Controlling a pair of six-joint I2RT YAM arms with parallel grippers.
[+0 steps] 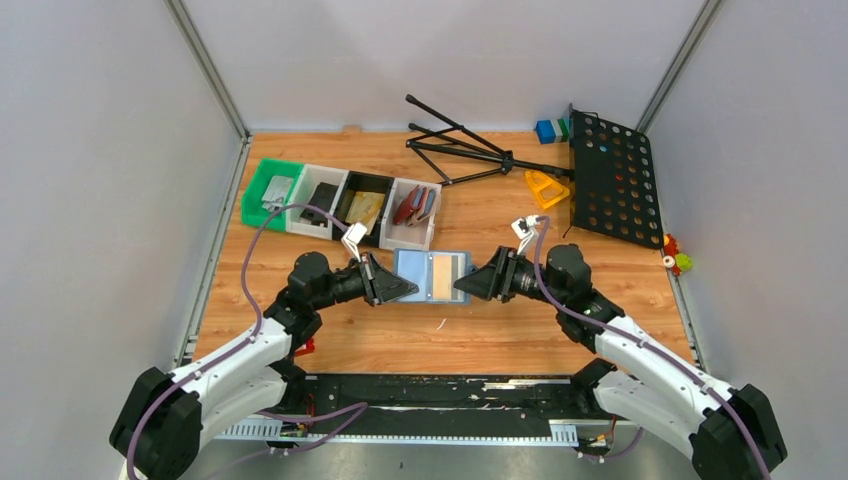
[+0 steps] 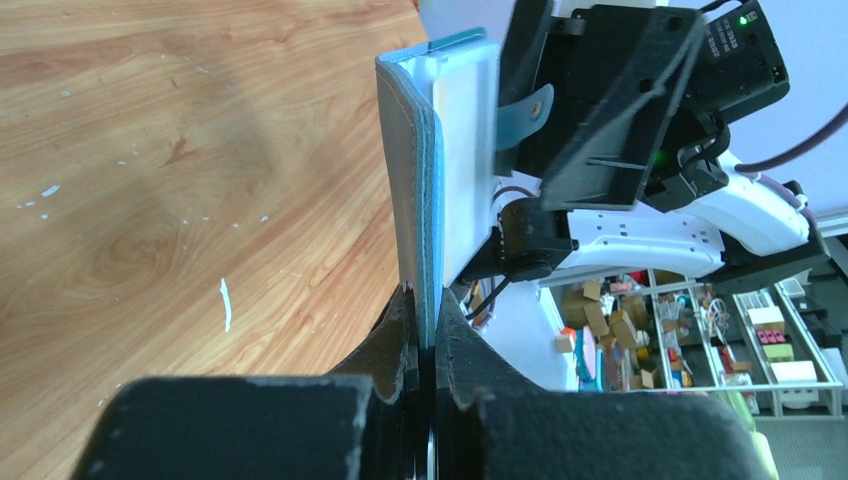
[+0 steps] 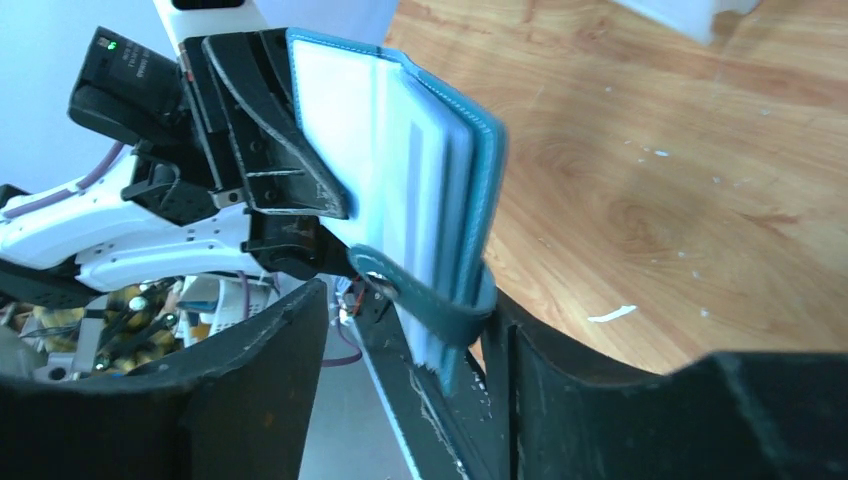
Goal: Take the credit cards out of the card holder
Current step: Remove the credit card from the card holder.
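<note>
While the slate-blue card holder (image 1: 432,276) hangs spread open well above the table (image 1: 520,330), between my two hands, what looks like a gold-tan card (image 1: 447,275) sits in its right half, not yet drawn out. My left hand (image 2: 425,335) is clamped on the holder's left edge and carries it. My right hand (image 3: 405,310) has its jaws parted around the opposite edge, with the snap strap (image 3: 435,300) between them, and grips nothing I can see. I judge the extraction is only starting. Next, my right fingertips must close on the card's exposed edge alone, not the leather, then pull straight out of the slot while the left holds firm.
</note>
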